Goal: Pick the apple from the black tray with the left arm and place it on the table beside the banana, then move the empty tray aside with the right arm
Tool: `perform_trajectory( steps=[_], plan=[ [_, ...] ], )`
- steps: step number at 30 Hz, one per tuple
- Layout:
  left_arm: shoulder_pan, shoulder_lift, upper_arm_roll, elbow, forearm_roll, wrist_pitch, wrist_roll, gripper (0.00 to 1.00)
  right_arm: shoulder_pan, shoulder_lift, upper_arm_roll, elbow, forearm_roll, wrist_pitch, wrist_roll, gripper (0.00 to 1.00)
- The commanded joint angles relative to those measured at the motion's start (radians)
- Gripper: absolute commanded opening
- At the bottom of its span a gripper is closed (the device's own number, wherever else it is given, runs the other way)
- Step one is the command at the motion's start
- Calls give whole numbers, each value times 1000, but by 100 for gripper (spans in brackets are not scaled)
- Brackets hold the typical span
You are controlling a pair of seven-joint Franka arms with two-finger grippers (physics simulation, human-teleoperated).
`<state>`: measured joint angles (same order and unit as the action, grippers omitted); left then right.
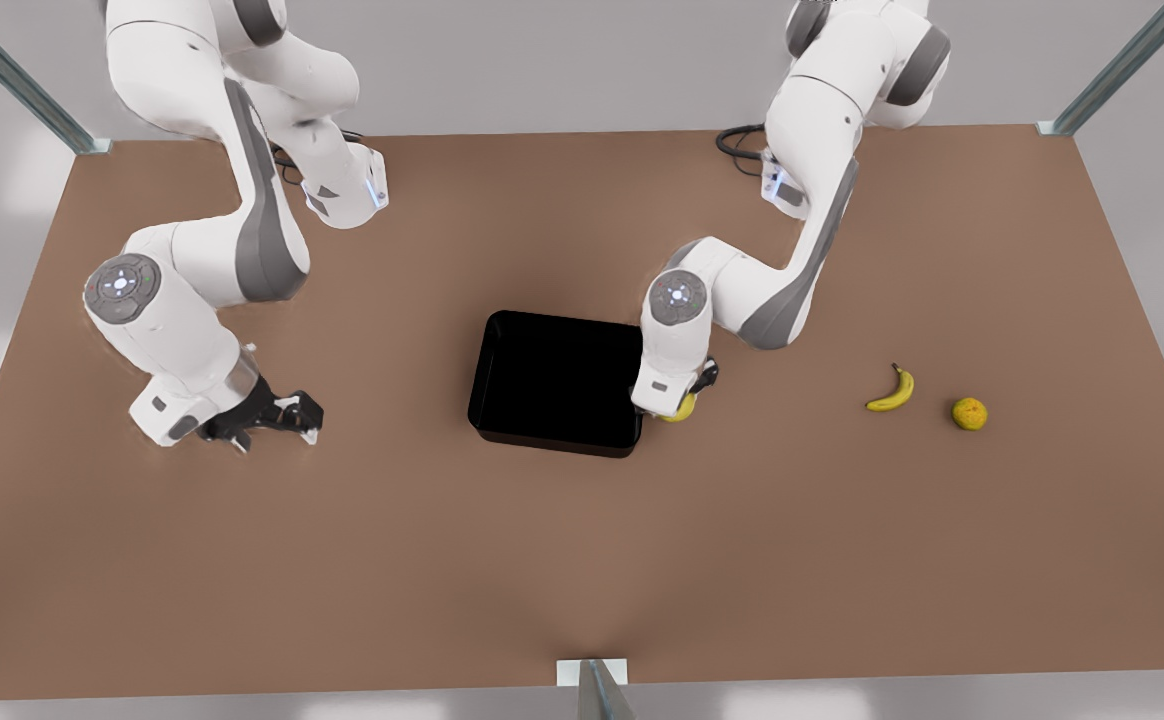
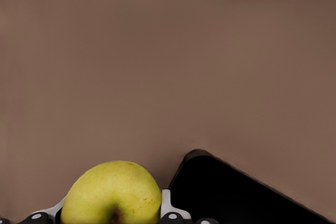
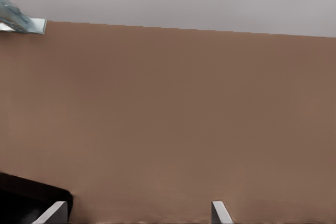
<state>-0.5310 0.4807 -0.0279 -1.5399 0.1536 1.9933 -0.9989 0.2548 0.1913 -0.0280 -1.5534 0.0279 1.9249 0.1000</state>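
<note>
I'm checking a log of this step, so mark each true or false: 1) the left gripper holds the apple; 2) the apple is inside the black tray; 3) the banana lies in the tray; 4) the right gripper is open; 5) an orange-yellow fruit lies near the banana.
1) True: the left gripper is shut on the apple.
2) False: it is just outside the black tray.
3) False: the banana lies on the table.
4) True: the right gripper waits open.
5) True: the orange-yellow fruit lies beside it.
</note>
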Motion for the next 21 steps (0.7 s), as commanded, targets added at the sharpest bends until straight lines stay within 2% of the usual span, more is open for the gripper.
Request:
perform_trajectory(
  steps=[1,3,5,7,8,10,13,15,16,20,21],
  plan=[
    [97,-16,2,-3,-6,-113,558,76,37,-59,63,28,7,-349,342,100],
    [186,-11,2,-9,1,-110,729,76,41,-75,172,70,0,-477,351,100],
    [290,38,2,-14,3,-27,875,77,95,-70,258,70,-6,-477,569,100],
    [367,104,0,-29,4,59,957,77,153,-32,264,46,30,-439,839,100],
    [381,136,2,-28,4,96,959,77,153,-35,264,-31,78,-345,926,100],
    [405,183,2,-19,6,128,974,77,146,-46,263,-168,138,-208,994,100],
    [417,217,2,-16,7,174,974,77,100,-32,249,-169,210,-186,1072,100],
    [417,228,8,-16,7,188,974,81,93,-27,243,-168,211,-138,1142,100],
    [417,228,11,-16,7,188,974,100,93,-16,243,-168,210,-126,1163,100],
    [419,211,20,-9,4,176,973,100,98,40,247,-169,202,-69,1156,100],
    [419,115,23,-6,-6,90,973,100,100,56,249,-169,201,-55,1150,100]
  ],
)
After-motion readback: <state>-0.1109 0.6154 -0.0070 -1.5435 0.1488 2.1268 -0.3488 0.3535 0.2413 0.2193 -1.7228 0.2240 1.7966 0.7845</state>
